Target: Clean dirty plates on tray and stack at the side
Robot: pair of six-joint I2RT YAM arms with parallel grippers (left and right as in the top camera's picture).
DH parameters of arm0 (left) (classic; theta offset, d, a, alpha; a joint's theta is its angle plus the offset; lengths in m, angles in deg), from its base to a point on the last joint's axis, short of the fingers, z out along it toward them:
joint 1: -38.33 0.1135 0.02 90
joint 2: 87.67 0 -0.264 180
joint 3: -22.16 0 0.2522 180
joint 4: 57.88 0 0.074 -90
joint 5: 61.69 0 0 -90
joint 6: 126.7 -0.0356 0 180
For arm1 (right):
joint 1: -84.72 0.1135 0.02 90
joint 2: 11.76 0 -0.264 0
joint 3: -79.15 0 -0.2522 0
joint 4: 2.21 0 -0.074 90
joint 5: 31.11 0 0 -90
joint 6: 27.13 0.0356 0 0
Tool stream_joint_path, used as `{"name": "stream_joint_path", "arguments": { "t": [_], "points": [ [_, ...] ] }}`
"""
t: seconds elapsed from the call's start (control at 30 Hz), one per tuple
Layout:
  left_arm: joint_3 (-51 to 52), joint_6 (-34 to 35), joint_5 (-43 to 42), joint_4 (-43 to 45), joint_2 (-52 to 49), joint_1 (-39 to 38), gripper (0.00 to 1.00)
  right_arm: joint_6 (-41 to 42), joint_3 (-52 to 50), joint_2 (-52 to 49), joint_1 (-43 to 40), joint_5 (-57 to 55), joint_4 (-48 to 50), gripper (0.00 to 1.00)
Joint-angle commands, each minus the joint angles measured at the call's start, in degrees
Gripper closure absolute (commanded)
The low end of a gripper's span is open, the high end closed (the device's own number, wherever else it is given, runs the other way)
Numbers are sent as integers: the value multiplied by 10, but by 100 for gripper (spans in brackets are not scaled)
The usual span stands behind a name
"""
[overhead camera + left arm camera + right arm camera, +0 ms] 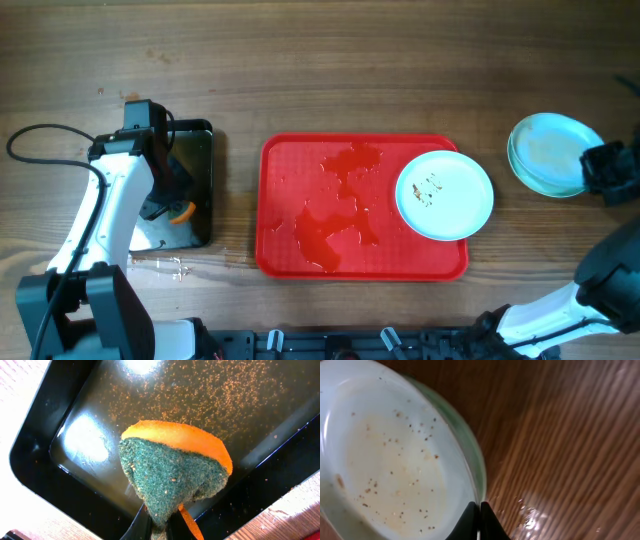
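The red tray (290,170) lies mid-table. One pale plate (444,195) with brown specks sits at its right end. Two more plates (545,152) are stacked on the table to the right. My right gripper (600,172) is at the stack's right edge. In the right wrist view its jaws (479,510) are shut on the rim of the top plate (385,455), which carries fine specks, over a greener plate rim (477,465). My left gripper (160,522) is shut on an orange and green sponge (175,470) above the black pan (30,445).
The black pan (200,140) sits left of the tray, wet and full of brown crumbs. Wet patches (340,215) cover the tray's middle. Water drops (165,265) lie on the wood in front of the pan. A cable (40,135) loops at far left.
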Motion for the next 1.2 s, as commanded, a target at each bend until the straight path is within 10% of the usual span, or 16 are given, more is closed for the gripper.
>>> {"name": "stream_joint_path", "arguments": {
  "t": [0.0, 0.07, 0.1, 0.17, 0.8, 1.17],
  "points": [
    [2, -5, -1, -2, -1, 3, 96, -12, -3, -8, -14, 2, 3, 96],
    [2, -5, -1, -2, -1, 3, 96, -20, -3, -8, -14, 7, 2, 62],
    [2, -5, -1, -2, -1, 3, 96, -33, -3, -8, -11, 23, 3, 14],
    [2, -5, -1, -2, -1, 3, 96, -48, -2, -8, -3, 55, 8, 3],
    [14, -43, -22, 16, -1, 3, 96, -92, -5, 73, 317, 155, -83, 11],
    [150, -156, -60, 226, -2, 4, 96, -150, -5, 73, 410, 179, -163, 19]
  ]
}}
